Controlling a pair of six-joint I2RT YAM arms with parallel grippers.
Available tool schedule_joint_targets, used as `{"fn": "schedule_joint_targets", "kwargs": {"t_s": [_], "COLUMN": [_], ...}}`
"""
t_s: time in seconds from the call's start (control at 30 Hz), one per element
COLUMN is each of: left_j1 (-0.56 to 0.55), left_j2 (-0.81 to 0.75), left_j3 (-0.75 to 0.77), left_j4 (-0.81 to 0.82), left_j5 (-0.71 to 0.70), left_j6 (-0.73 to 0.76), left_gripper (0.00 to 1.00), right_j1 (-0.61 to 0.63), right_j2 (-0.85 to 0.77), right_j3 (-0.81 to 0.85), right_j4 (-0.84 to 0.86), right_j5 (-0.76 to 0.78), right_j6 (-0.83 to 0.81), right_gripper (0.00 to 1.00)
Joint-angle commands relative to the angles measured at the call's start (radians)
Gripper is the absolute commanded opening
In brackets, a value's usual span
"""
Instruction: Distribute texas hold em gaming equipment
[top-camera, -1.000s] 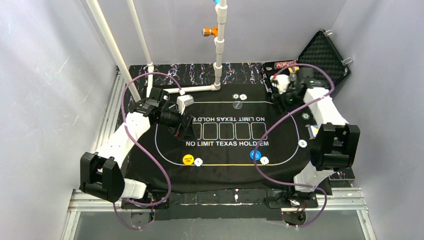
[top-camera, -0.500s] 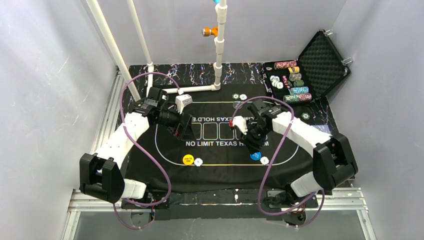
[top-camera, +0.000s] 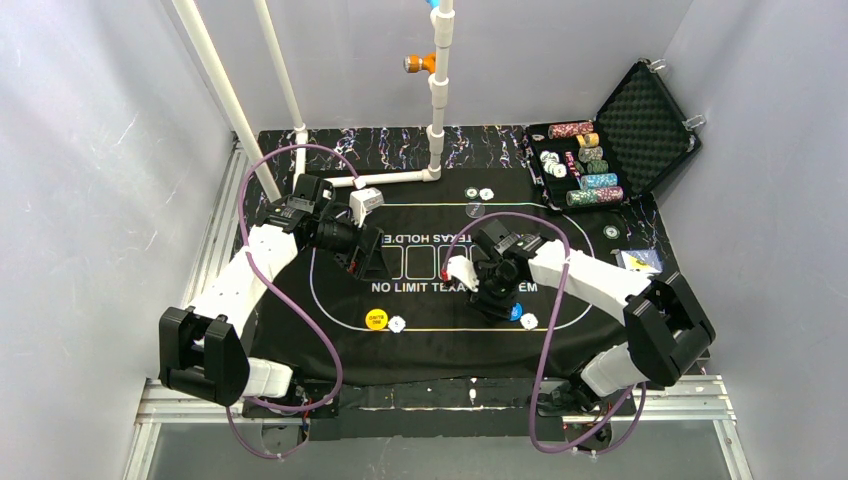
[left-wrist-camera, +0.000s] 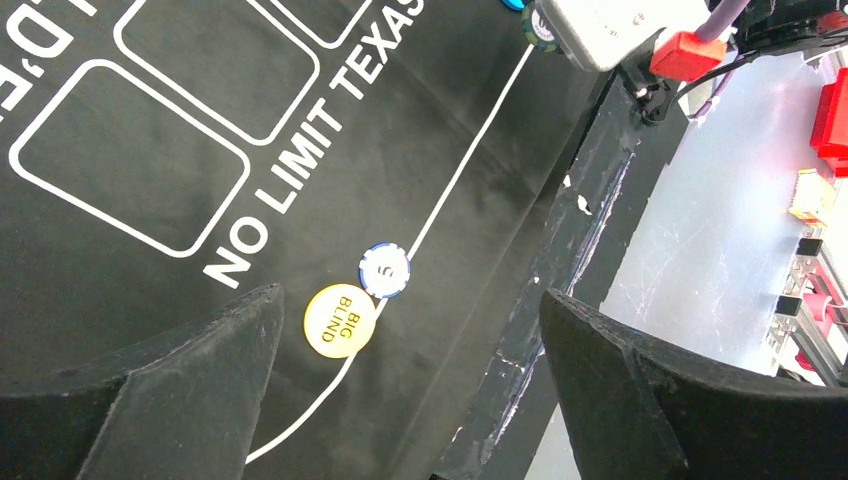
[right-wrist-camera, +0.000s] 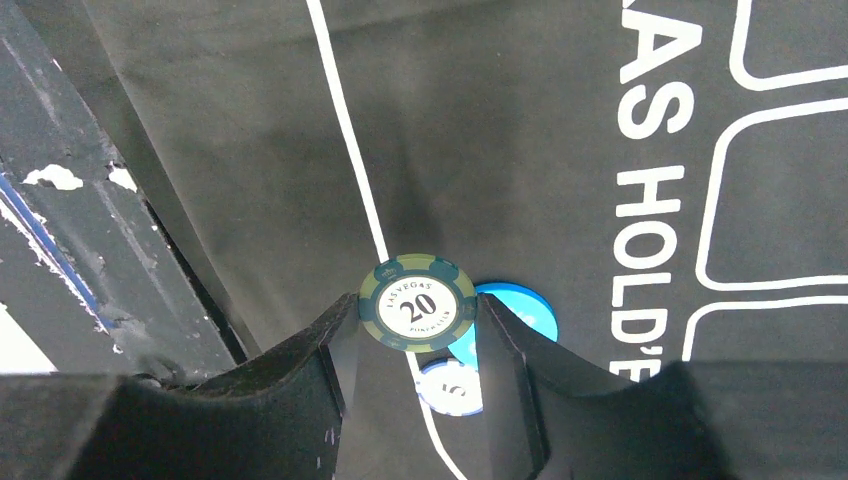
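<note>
My right gripper (right-wrist-camera: 415, 312) is shut on a green "20" poker chip (right-wrist-camera: 417, 302) and holds it above the mat, over the blue button disc (right-wrist-camera: 520, 308) and a white "5" chip (right-wrist-camera: 452, 388). In the top view the right gripper (top-camera: 498, 297) hovers beside the blue disc (top-camera: 515, 312) and white chip (top-camera: 529, 321). My left gripper (left-wrist-camera: 410, 330) is open and empty above the mat (top-camera: 450, 340). The yellow "BIG BLIND" disc (left-wrist-camera: 339, 320) and a white "5" chip (left-wrist-camera: 385, 270) lie between its fingers' view; they also show in the top view, the yellow disc (top-camera: 376, 319) and the white chip (top-camera: 397, 324).
The open black case (top-camera: 650, 120) with stacked chips (top-camera: 585, 175) stands at the back right. Chips (top-camera: 478, 193) lie at the mat's far edge, one chip (top-camera: 612, 231) and cards (top-camera: 640, 262) at the right. White pipe posts (top-camera: 437, 100) stand at the back.
My right arm swung from the case at the back right to the mat's near middle, carrying the green chip down beside the blue disc. The left arm has not moved.
</note>
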Motion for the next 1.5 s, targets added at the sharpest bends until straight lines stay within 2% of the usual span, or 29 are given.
{"fn": "schedule_joint_targets", "kwargs": {"t_s": [0.0,0.53,0.6,0.67,0.73,0.87,0.97,1.1,1.3,1.47], "left_j1": [0.009,0.009,0.009,0.008,0.009,0.009,0.009,0.009,0.008,0.008], "left_j2": [-0.027,-0.021,-0.021,-0.022,-0.023,-0.024,-0.027,-0.029,-0.031,-0.030], "left_j3": [0.021,0.018,0.019,0.018,0.018,0.019,0.017,0.015,0.018,0.015], "left_j4": [-0.027,-0.025,-0.025,-0.025,-0.025,-0.025,-0.026,-0.025,-0.025,-0.024], "left_j5": [0.031,0.023,0.022,0.022,0.023,0.023,0.022,0.022,0.022,0.025], "left_j6": [0.001,0.005,0.006,0.005,0.006,0.003,0.003,0.005,0.003,0.006], "left_gripper": [0.99,0.99,0.99,0.99,0.99,0.99,0.99,0.99,0.99,0.99], "right_j1": [0.028,0.076,0.077,0.077,0.077,0.063,-0.038,-0.276,-0.543,-0.793], "right_j2": [0.018,0.049,0.049,0.048,0.038,0.013,-0.004,0.007,0.036,0.155], "right_j3": [-0.007,-0.052,-0.052,-0.037,-0.020,0.004,0.043,0.134,0.208,0.287], "right_j4": [0.023,0.005,0.001,-0.013,-0.027,-0.031,-0.028,-0.056,-0.005,0.031], "right_j5": [0.008,0.059,0.060,0.058,0.052,0.062,0.024,-0.038,0.087,0.155], "right_j6": [0.001,-0.007,-0.008,-0.007,-0.007,-0.005,-0.001,-0.011,0.029,0.097], "right_gripper": [0.41,0.46,0.50,0.60,0.65,0.67,0.66,0.65,0.66,0.68]}}
